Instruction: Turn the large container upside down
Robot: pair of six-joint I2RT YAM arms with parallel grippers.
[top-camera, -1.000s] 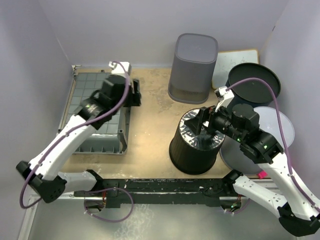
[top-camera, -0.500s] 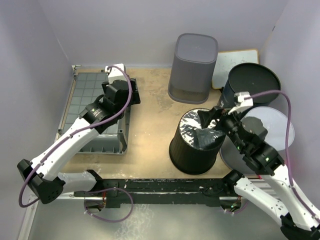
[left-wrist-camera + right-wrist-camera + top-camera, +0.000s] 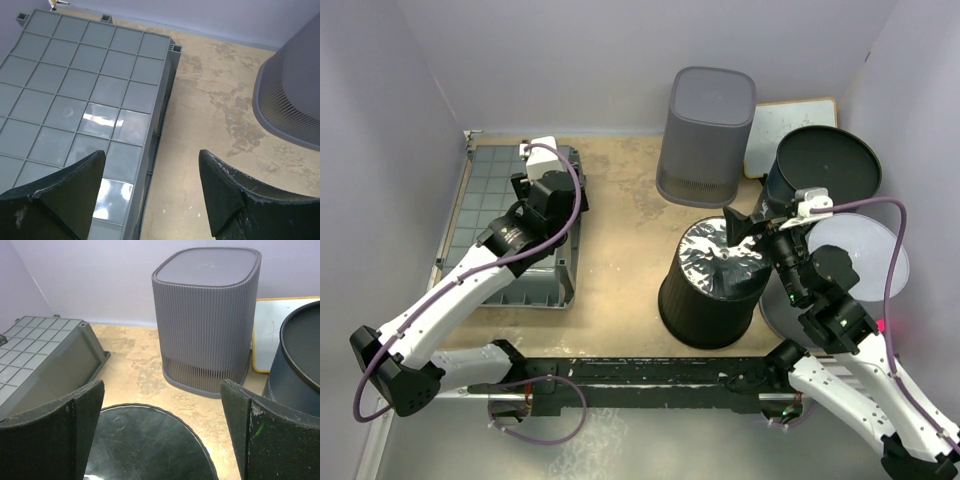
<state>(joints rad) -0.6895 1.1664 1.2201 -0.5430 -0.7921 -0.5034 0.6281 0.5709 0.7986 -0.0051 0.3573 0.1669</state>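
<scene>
The gray crate [image 3: 480, 185] is lying upside down at the left of the worktop [image 3: 620, 230], close to the left wall, with its gridded base facing up and its long side running from front to back. The left arm is reaching over it, and the left fingers [image 3: 70, 190] are hanging above the crate's right edge, spread wide apart and gripping nothing; in the left wrist view, the grid of the base [image 3: 75, 90] and a strip of bare worktop are showing in the gap between them. The right fingers [image 3: 55, 425] are likewise standing fully open and empty, hovering over the back rim of a black bin [image 3: 710, 290] that is sitting bottom up in the middle of the worktop, its shiny base facing the camera. Behind the black bin, a ribbed gray bin [image 3: 705, 140] is standing, also bottom up, near the back wall. To the right of it, a white board [image 3: 785, 125] is leaning against the back wall, and a dark round tub [image 3: 825, 165] is sitting just in front of that, with a pale round disc [image 3: 865, 250] showing beside the right arm.
</scene>
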